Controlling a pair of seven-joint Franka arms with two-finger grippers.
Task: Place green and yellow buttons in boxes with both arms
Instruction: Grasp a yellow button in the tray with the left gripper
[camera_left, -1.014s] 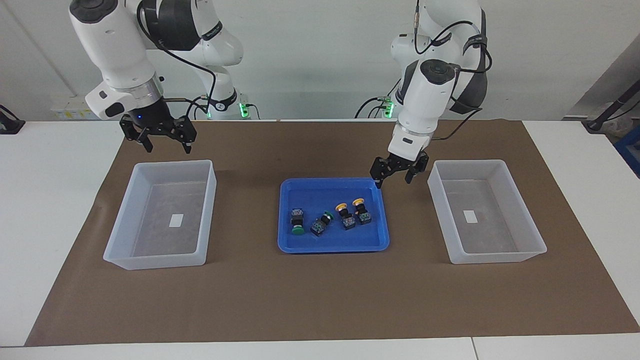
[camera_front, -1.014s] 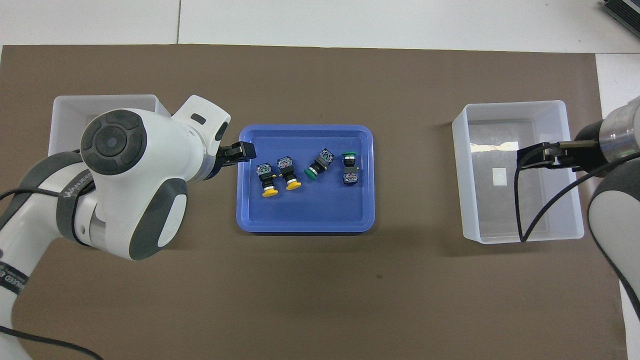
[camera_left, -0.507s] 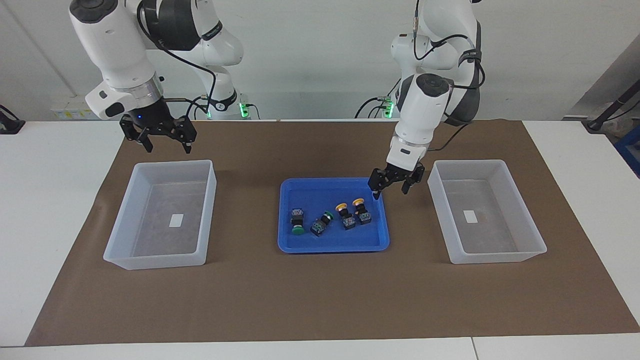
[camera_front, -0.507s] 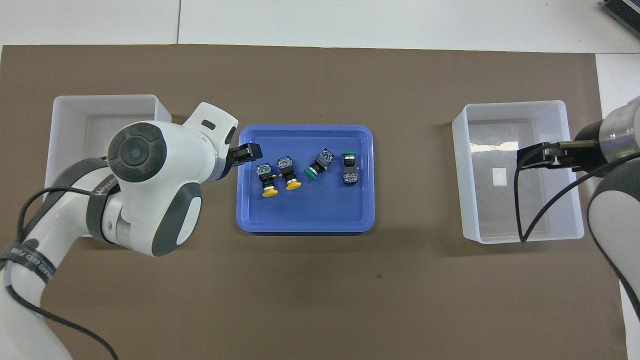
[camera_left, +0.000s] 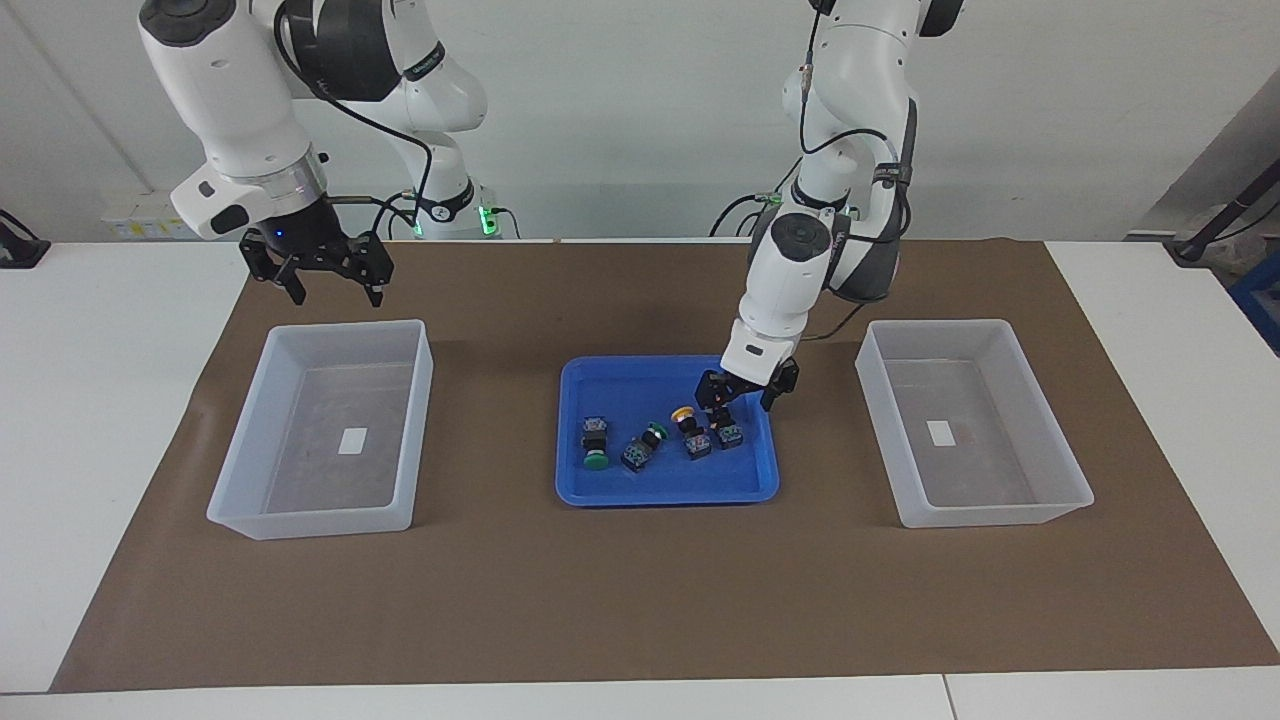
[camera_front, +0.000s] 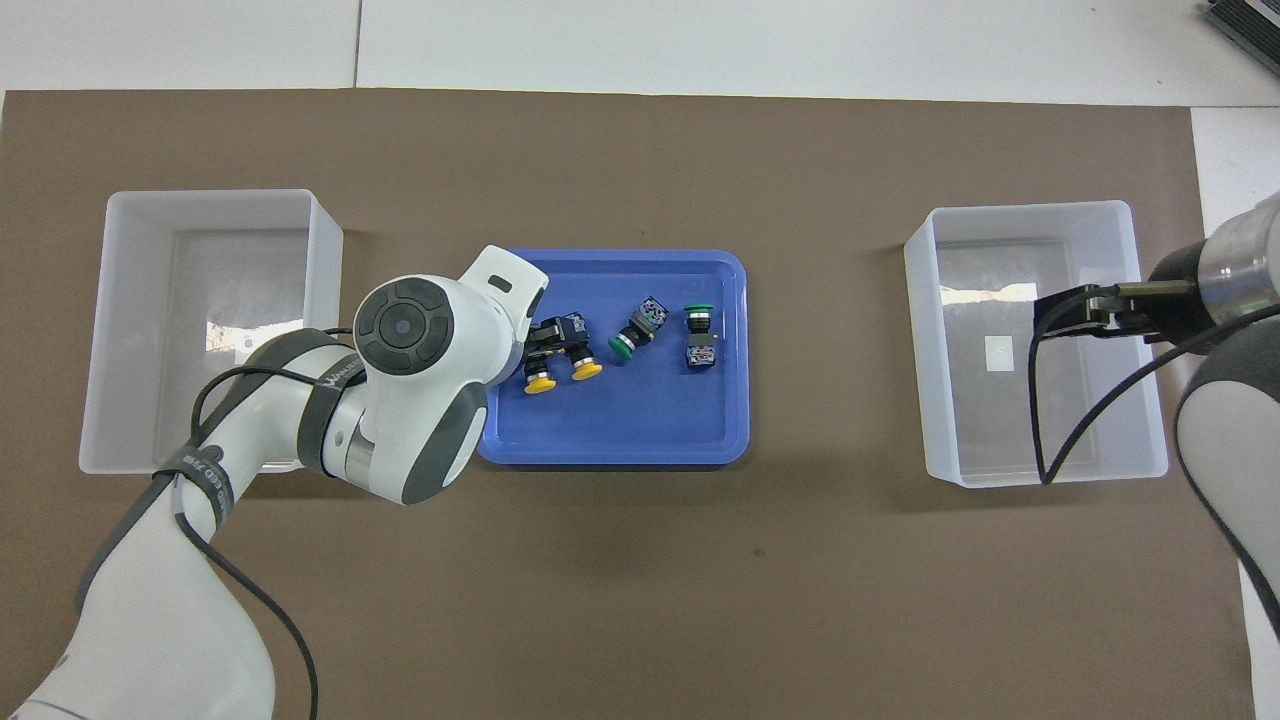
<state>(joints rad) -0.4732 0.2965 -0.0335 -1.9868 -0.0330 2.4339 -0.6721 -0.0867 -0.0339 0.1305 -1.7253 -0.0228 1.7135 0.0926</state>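
Four buttons lie in a blue tray (camera_left: 600, 375) at the table's middle. Two yellow buttons (camera_left: 688, 428) (camera_front: 583, 360) lie side by side toward the left arm's end. Two green buttons (camera_left: 594, 446) (camera_front: 628, 334) lie toward the right arm's end. My left gripper (camera_left: 740, 395) (camera_front: 543, 340) is open and low in the tray over the yellow button (camera_left: 728, 433) closest to the left arm's end, hiding part of it. I cannot tell whether it touches. My right gripper (camera_left: 325, 280) (camera_front: 1070, 312) is open and empty, waiting above one translucent box (camera_left: 330, 520) (camera_front: 1020, 212). The other box (camera_left: 990, 510) (camera_front: 210, 200) is empty.
A brown mat (camera_left: 640, 600) covers the table. Each box has a small white sticker (camera_left: 352, 441) on its floor. The left arm's wrist and forearm (camera_front: 420, 400) cover the tray's edge toward the left arm's end in the overhead view.
My left gripper has come down from beside the tray's corner into the tray, over the yellow buttons. The right arm has not moved. The buttons lie as before.
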